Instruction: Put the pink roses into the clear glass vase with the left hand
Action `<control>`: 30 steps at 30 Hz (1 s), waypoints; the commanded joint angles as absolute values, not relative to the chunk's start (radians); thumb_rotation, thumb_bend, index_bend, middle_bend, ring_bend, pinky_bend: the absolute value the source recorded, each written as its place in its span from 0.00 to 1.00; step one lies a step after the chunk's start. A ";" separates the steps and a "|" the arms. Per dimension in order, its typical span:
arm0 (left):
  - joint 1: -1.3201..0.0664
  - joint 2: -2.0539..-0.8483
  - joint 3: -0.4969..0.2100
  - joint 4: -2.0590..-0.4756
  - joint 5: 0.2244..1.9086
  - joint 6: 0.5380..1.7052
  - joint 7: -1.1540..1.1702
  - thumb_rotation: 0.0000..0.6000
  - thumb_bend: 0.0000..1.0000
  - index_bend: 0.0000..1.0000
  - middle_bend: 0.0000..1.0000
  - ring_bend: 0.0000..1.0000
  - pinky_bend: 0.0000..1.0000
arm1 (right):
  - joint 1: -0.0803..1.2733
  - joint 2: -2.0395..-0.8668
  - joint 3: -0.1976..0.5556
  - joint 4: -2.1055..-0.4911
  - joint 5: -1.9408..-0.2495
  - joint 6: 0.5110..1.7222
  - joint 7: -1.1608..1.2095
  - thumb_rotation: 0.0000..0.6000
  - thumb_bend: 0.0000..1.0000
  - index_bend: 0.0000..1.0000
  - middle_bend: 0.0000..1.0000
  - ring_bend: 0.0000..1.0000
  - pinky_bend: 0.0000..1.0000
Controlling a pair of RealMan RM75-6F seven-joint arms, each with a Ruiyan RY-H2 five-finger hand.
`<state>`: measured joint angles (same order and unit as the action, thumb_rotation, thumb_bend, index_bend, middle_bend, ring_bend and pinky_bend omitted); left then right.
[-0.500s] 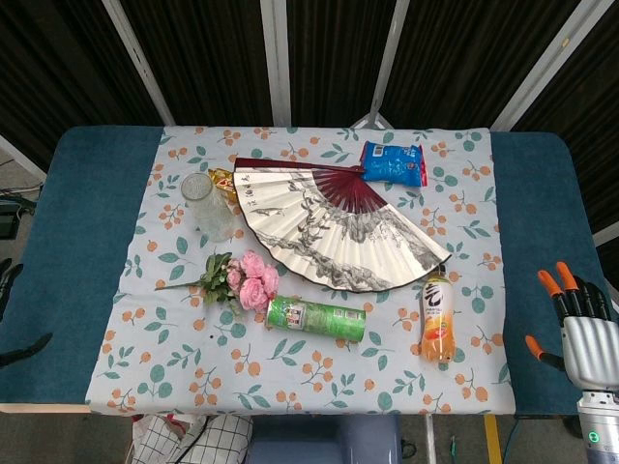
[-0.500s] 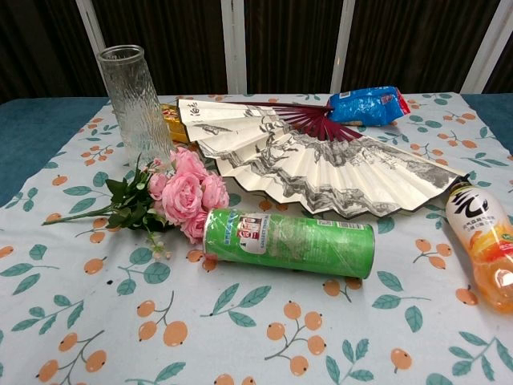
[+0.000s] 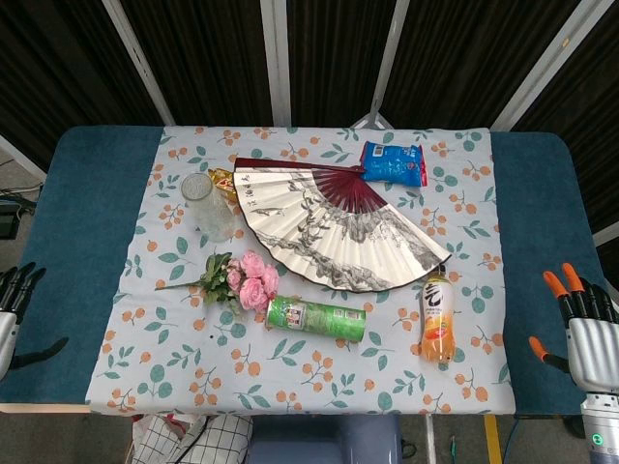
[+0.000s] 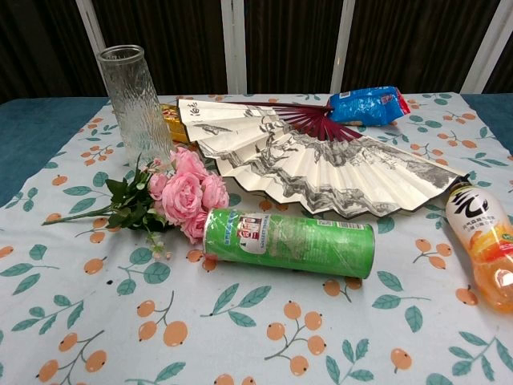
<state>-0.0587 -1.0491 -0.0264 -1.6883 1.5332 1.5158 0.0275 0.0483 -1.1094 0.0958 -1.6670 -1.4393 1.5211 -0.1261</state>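
Head view shows the left hand (image 3: 12, 304) at the bench's left edge, holding nothing, fingers seemingly apart (mostly cropped); the pink roses (image 3: 251, 281) lie well to its right, stems pointing toward it, just below the upright clear glass vase (image 3: 206, 203).

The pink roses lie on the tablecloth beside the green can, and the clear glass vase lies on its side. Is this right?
Not fully. The clear glass vase stands upright, as the chest view shows. The pink roses do lie on the tablecloth beside the green can.
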 commanded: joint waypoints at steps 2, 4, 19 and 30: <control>-0.068 -1.041 -0.013 -1.706 1.527 1.480 0.026 1.00 0.19 0.04 0.02 0.00 0.05 | 0.042 -1.101 0.098 -1.670 -1.432 1.524 -0.104 1.00 0.24 0.15 0.03 0.07 0.09; -0.084 -1.025 -0.013 -1.726 1.510 1.438 0.006 1.00 0.18 0.03 0.02 0.00 0.05 | 0.040 -1.097 0.091 -1.663 -1.431 1.515 -0.107 1.00 0.24 0.15 0.03 0.07 0.09; -0.385 -1.176 -0.170 -1.820 1.188 1.109 0.326 1.00 0.17 0.03 0.02 0.00 0.05 | 0.030 -1.072 0.092 -1.669 -1.414 1.505 -0.057 1.00 0.24 0.15 0.03 0.07 0.09; -0.544 -1.390 -0.199 -1.765 0.980 1.026 0.516 1.00 0.16 0.03 0.04 0.00 0.05 | 0.034 -1.066 0.095 -1.663 -1.401 1.487 -0.039 1.00 0.24 0.15 0.03 0.07 0.09</control>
<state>-0.5183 -1.3627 -0.1918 -1.7786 1.0087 1.0461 0.4969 0.0333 -1.0663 0.0945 -1.6633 -1.4014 1.4872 -0.0395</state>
